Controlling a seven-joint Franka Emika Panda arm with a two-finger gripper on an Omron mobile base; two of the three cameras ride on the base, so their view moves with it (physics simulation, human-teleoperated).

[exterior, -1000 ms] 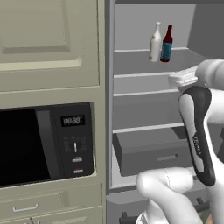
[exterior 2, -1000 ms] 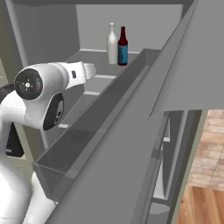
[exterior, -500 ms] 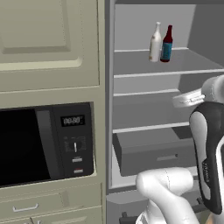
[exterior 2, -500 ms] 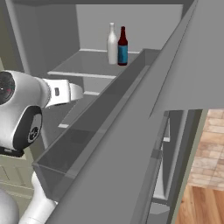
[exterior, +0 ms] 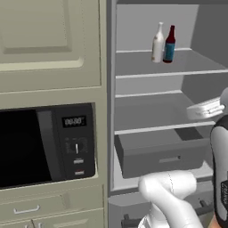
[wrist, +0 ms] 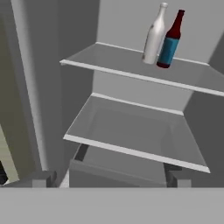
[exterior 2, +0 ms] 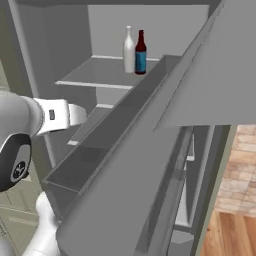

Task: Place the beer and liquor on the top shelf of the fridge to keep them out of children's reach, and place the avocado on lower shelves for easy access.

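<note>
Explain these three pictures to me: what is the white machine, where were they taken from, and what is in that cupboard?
The white machine is a robot arm on a base that can drive, in a computer-drawn kitchen. Two pictures come from cameras on that base, behind the arm to its left and right. The third comes from a camera on the arm's hand, looking along its pincer, which is open and holds nothing.

The cupboard is a fridge with its door open. On its top shelf stand a white bottle and a dark bottle with a blue label, close together. The shelf below is bare, and under it sits a dark drawer. Left of the fridge is a black microwave.
</note>
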